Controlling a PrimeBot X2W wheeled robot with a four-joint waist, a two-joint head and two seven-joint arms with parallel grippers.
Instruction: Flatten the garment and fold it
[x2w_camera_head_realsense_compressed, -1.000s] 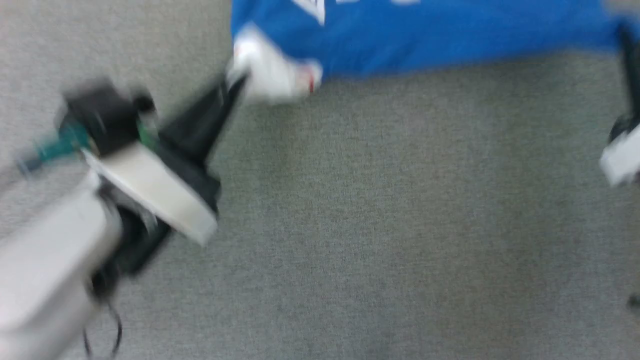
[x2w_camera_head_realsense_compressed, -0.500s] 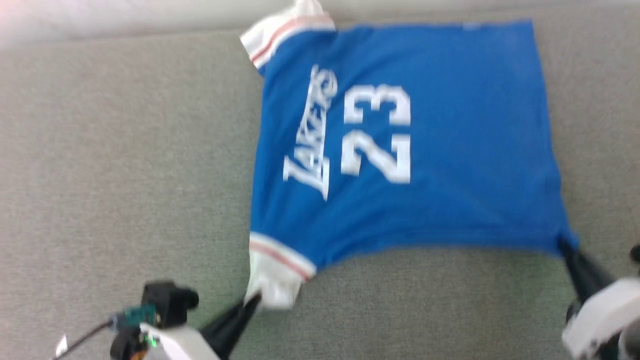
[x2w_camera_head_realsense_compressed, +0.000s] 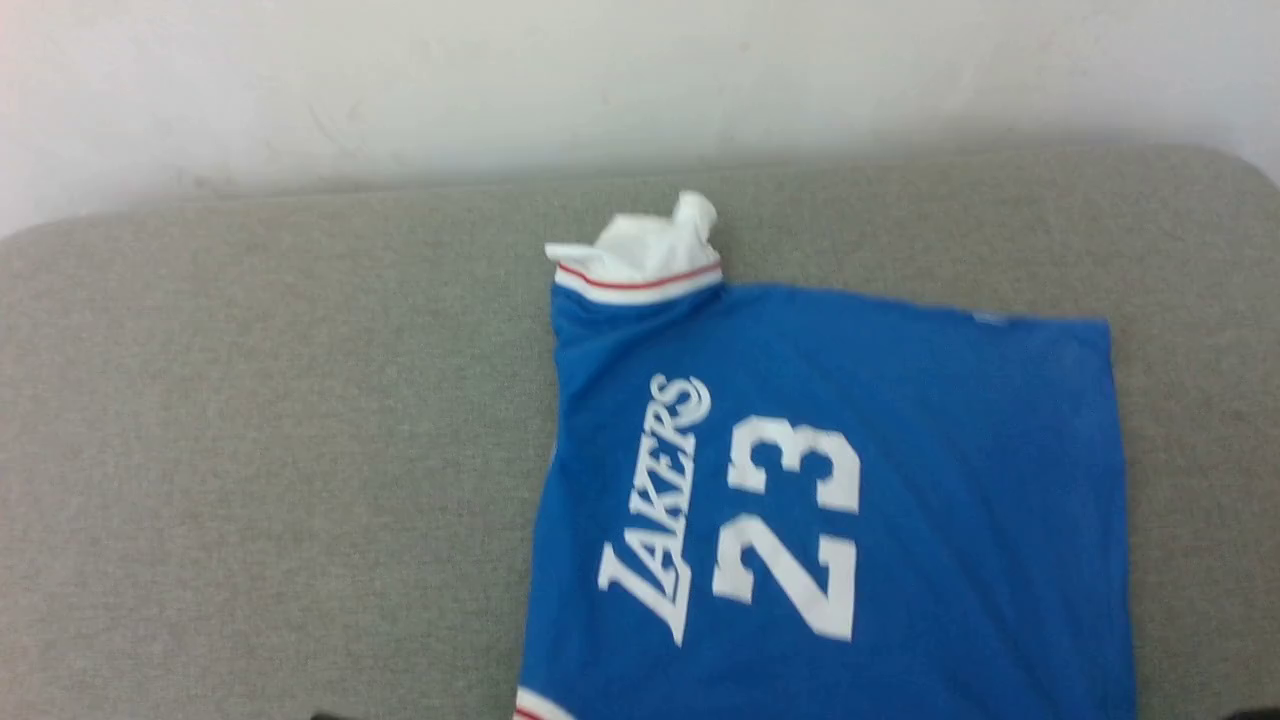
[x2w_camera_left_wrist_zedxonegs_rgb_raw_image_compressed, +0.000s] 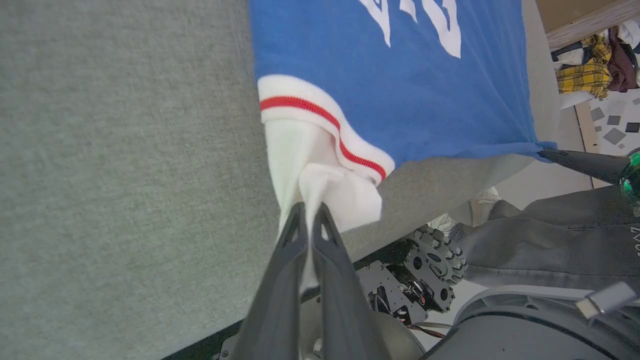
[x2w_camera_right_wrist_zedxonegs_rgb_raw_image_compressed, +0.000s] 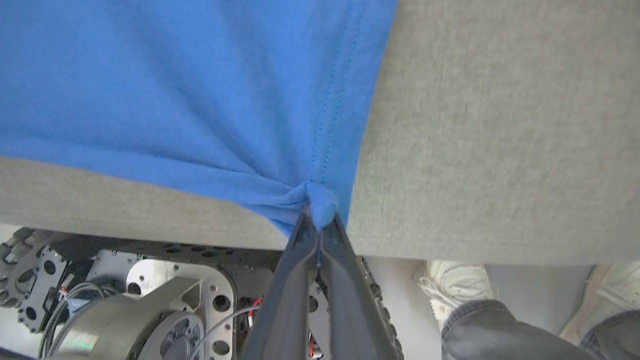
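Locate the bright blue jersey T-shirt (x2w_camera_head_realsense_compressed: 900, 420) with white red-striped cuffs and white "LAKERS 23" lettering; it lies spread, lettering up, on the grey fabric-covered surface (x2w_camera_head_realsense_compressed: 250, 450), right of centre in the head view, with its near edge running off the bottom of that view; the far white sleeve (x2w_camera_head_realsense_compressed: 645, 250) is bunched up close to the pale wall (x2w_camera_head_realsense_compressed: 600, 80). Check the left gripper (x2w_camera_left_wrist_zedxonegs_rgb_raw_image_compressed: 310, 210); its two dark fingers are closed together on a fold of the near white sleeve (x2w_camera_left_wrist_zedxonegs_rgb_raw_image_compressed: 292, 150), just past the red-striped cuff, at the near edge of the surface. Check the right gripper (x2w_camera_right_wrist_zedxonegs_rgb_raw_image_compressed: 318, 220); its fingers are pinched tight on the gathered blue hem corner, and the cloth puckers into folds at the pinch, at the surface edge. Note a person's pale shoe (x2w_camera_right_wrist_zedxonegs_rgb_raw_image_compressed: 457, 285) and dark trouser leg (x2w_camera_right_wrist_zedxonegs_rgb_raw_image_compressed: 500, 330) on the floor below the surface edge.
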